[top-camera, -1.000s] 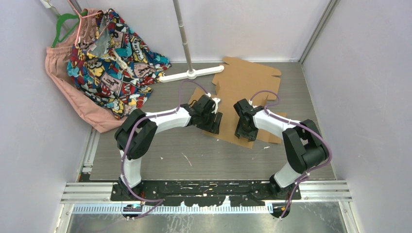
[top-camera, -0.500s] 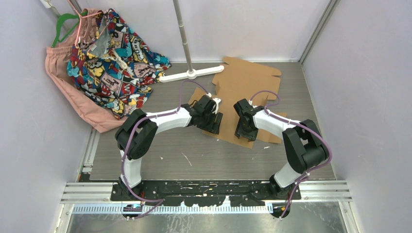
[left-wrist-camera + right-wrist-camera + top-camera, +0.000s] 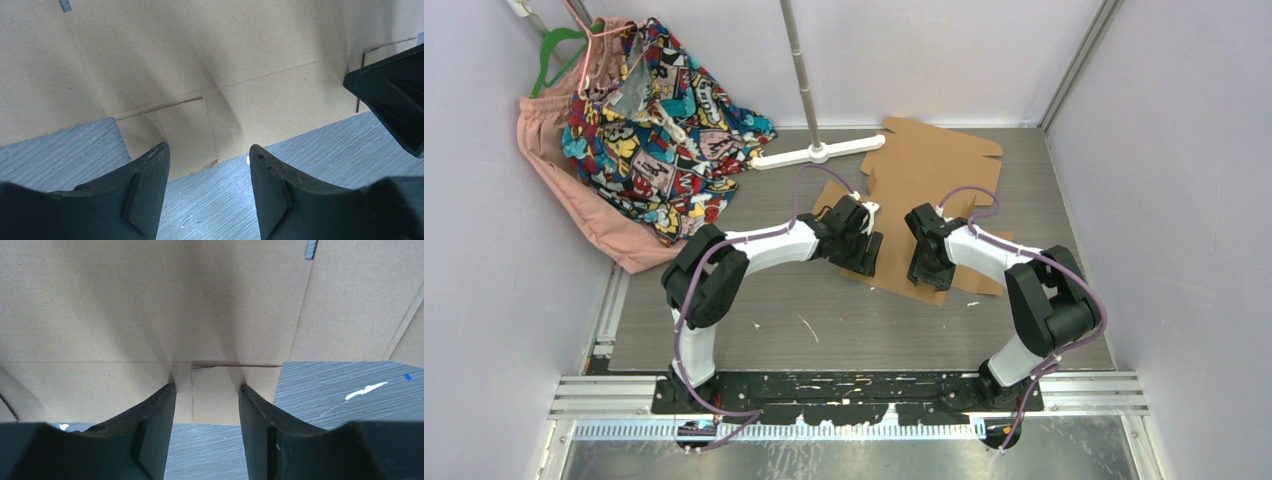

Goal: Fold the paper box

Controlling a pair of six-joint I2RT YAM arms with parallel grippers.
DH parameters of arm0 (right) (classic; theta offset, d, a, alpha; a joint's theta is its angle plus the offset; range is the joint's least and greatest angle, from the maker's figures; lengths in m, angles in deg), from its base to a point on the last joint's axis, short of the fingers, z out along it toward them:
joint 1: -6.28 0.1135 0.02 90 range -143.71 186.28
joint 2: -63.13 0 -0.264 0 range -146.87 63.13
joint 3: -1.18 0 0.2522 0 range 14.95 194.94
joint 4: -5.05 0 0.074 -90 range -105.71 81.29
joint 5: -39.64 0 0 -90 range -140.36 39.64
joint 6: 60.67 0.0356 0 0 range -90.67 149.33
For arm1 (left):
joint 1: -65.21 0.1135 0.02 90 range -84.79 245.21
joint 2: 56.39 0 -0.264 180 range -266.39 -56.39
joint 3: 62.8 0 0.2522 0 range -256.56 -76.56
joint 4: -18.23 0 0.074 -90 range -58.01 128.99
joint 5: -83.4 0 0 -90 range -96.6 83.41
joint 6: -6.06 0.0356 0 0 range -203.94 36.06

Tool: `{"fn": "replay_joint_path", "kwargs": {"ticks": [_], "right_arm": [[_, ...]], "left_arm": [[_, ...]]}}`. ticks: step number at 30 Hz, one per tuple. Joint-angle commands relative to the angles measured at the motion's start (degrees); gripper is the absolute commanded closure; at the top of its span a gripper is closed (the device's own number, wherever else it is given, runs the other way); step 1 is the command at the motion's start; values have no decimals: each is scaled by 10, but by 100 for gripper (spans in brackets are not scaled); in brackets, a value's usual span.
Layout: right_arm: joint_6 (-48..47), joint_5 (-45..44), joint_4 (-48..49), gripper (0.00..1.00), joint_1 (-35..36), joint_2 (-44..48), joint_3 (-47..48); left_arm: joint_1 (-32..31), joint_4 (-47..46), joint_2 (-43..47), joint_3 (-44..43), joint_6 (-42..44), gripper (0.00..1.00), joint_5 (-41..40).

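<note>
Since both pairs of jaws stand apart with nothing between them, we read this as the approach to the first fold, no grip yet. Nearest us, the left gripper sits low over the near edge of the paper box, lined up on a cut tab. The right gripper is just beside it, over a second tab with a slit along its top. Whether any fingertip touches cardboard we cannot tell. The box is an unfolded sheet lying flat on the grey table, far flaps toward the back wall. Next move, we reckon: get under the near edge, lift both sides together, crease along the score line. Farther back, a white stand base lies at its far left corner: possible snag.
</note>
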Motion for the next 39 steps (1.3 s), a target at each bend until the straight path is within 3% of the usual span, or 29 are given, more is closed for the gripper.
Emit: {"fn": "replay_joint_path", "kwargs": {"ticks": [1,14,20,22,23,24,26,39], "right_arm": [[22,120,135,47,26,-39,-12],[-38,91,-18,45,4,64,137],[-71,135,-38,42,-69,82,167],[-85,164,-24,35,-104,96,154],[-89,176,-16,27,-122,104,147],[-94,182,-6,13,-137,110,142],[-102,180,-3,11,-161,114,145],[-76,185,29,11,-319,-33,246]], "left_arm": [[-1,33,-20,-10,22,38,-14],[54,135,6,-160,68,35,25],[89,157,25,-174,76,33,27],[104,153,43,-161,76,30,25],[113,150,50,-155,74,28,24],[128,149,55,-152,72,27,24],[152,147,59,-153,67,25,32],[225,195,-49,-280,84,22,5]]}}
